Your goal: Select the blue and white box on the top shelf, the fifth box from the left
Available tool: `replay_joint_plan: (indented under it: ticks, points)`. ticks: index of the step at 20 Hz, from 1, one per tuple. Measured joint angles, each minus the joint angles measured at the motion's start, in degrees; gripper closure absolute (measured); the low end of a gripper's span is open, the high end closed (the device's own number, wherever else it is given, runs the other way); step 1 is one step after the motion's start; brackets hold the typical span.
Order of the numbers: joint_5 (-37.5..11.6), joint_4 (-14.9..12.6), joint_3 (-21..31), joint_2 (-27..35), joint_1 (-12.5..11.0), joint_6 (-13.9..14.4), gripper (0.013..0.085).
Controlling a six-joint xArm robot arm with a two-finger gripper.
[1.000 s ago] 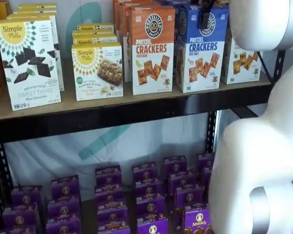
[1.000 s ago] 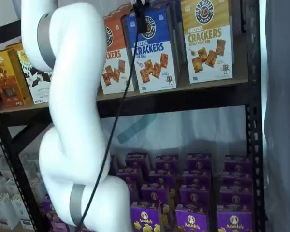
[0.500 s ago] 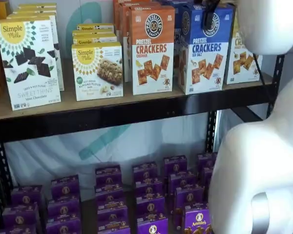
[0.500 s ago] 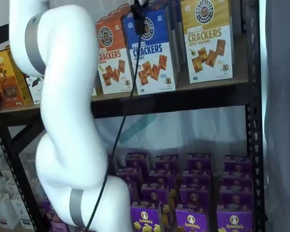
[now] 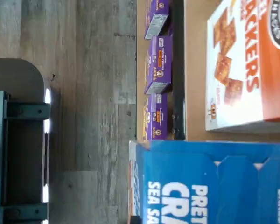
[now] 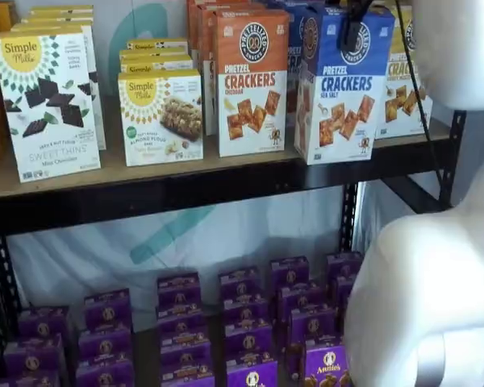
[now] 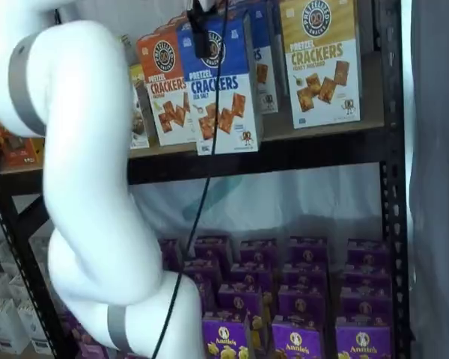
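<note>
The blue and white box (image 6: 343, 89) stands forward of its row at the front edge of the top shelf (image 6: 145, 192), overhanging the black rail. It shows in both shelf views (image 7: 221, 90). My gripper (image 6: 356, 24) hangs from above with a black finger over the box's round logo, shut on the box's top; the same shows in a shelf view (image 7: 200, 41). The wrist view shows the blue box (image 5: 210, 186) close up, beside the orange-topped box (image 5: 252, 70).
An orange-topped cracker box (image 6: 252, 81) stands left of it, a yellow-topped one (image 7: 322, 60) right. Simple Mills boxes (image 6: 48, 105) fill the shelf's left. Purple Annie's boxes (image 6: 242, 314) fill the lower shelf. My white arm (image 7: 82, 187) and cable (image 7: 202, 202) hang in front.
The blue and white box has come forward out of its row to the shelf's front edge, with the gripper on its top. The arm is still in front of the shelves.
</note>
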Motion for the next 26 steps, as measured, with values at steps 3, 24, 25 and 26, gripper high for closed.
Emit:
replay_joint_plan:
  ticks: [3, 24, 25, 26]
  points:
    - [0.3, -0.5, 2.5, -2.7, 0.4, 0.2, 0.037]
    - [1.8, -2.4, 19.1, -16.4, -2.6, -3.6, 0.037]
    - [1.6, -2.4, 19.8, -16.9, -2.9, -3.8, 0.037]
    - [1.4, -2.4, 20.4, -17.2, -3.0, -4.0, 0.037]
